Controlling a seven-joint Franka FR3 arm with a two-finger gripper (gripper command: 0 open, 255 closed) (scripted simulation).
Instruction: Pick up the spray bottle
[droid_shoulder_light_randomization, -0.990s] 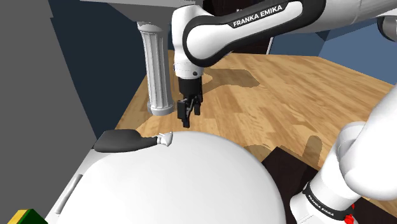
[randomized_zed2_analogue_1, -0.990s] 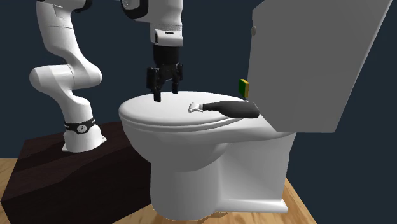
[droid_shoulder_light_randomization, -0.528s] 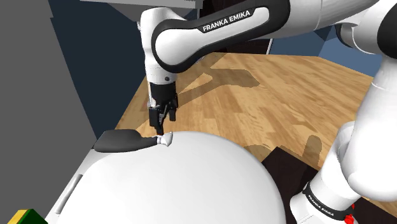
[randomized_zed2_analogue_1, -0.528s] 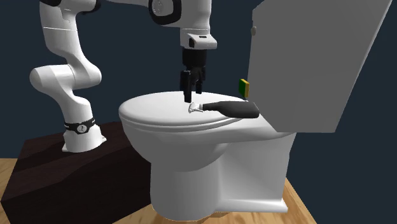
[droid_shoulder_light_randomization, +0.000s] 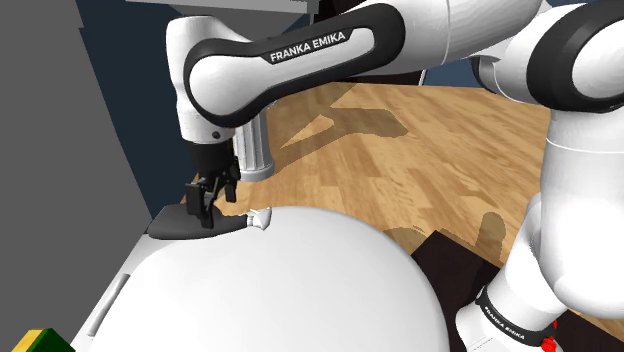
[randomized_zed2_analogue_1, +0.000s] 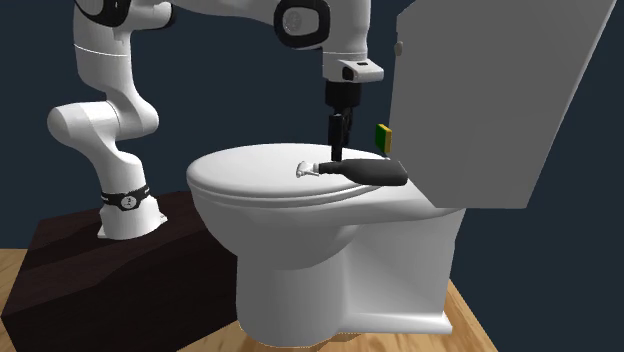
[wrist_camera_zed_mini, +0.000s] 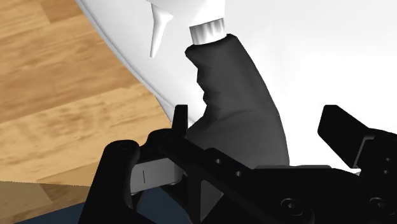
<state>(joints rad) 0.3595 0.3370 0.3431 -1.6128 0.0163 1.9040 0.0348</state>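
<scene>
The spray bottle (droid_shoulder_light_randomization: 186, 222) lies on its side on the white toilet lid (droid_shoulder_light_randomization: 290, 290), its black body toward the tank and its white nozzle (droid_shoulder_light_randomization: 260, 218) pointing away. In the second exterior view the spray bottle (randomized_zed2_analogue_1: 367, 172) rests near the lid's back edge. My gripper (droid_shoulder_light_randomization: 204, 205) hangs just over the black body, pointing down, also seen as gripper (randomized_zed2_analogue_1: 336, 150) above the bottle's neck end. From the wrist, the bottle (wrist_camera_zed_mini: 238, 108) lies between the open gripper (wrist_camera_zed_mini: 261, 127); one fingertip (wrist_camera_zed_mini: 181, 116) is close beside it, the other fingertip (wrist_camera_zed_mini: 340, 130) stands apart.
A grey tank (randomized_zed2_analogue_1: 490, 90) rises behind the lid, with a green and yellow sponge (randomized_zed2_analogue_1: 383, 138) beside it. A white fluted column (droid_shoulder_light_randomization: 255, 150) stands on the wooden floor (droid_shoulder_light_randomization: 420, 160) beyond the toilet. The arm's dark stand (randomized_zed2_analogue_1: 80, 265) sits beside the bowl.
The gripper has travelled toward the shoulder view's left, from beside the lid's edge past the nozzle to above the bottle's black body, and turned. The bottle has not moved.
</scene>
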